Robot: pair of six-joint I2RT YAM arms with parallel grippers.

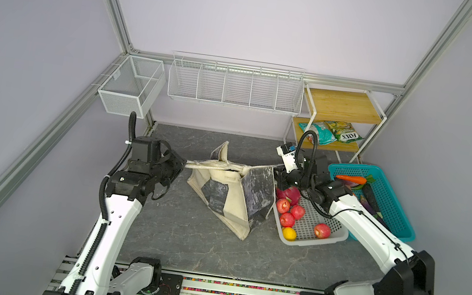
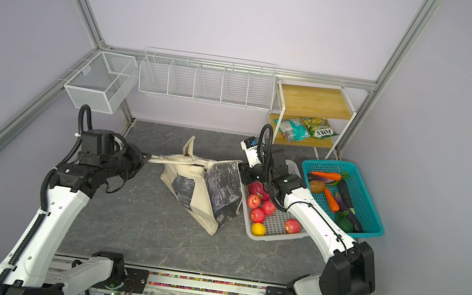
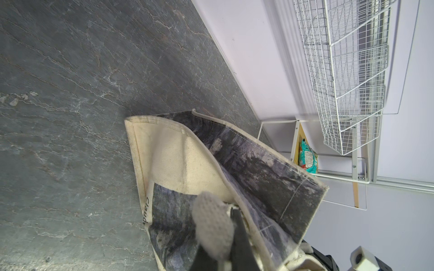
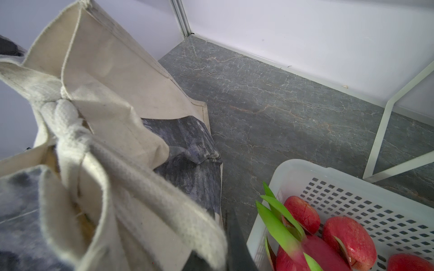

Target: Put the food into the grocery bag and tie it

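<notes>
Four red apples (image 1: pixel 283 205), one yellow fruit (image 1: pixel 289 234) and one pink dragon fruit (image 1: pixel 290 193) (the one with green leaves) are sitting in one white basket (image 1: pixel 309 221). Two carrots (image 2: pixel 331 200) are lying in one blue-green basket (image 2: pixel 363 196). Two snack packets (image 1: pixel 319 132) and one bag (image 1: pixel 233 198) are lying nearby.

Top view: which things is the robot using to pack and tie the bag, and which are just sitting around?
For the job: grocery bag; strap handles, pinched by left gripper and right gripper; red apples; yellow fruit; snack packets.
Just lying about: wire rack; mesh box; wooden shelf; white basket; teal basket.
</notes>
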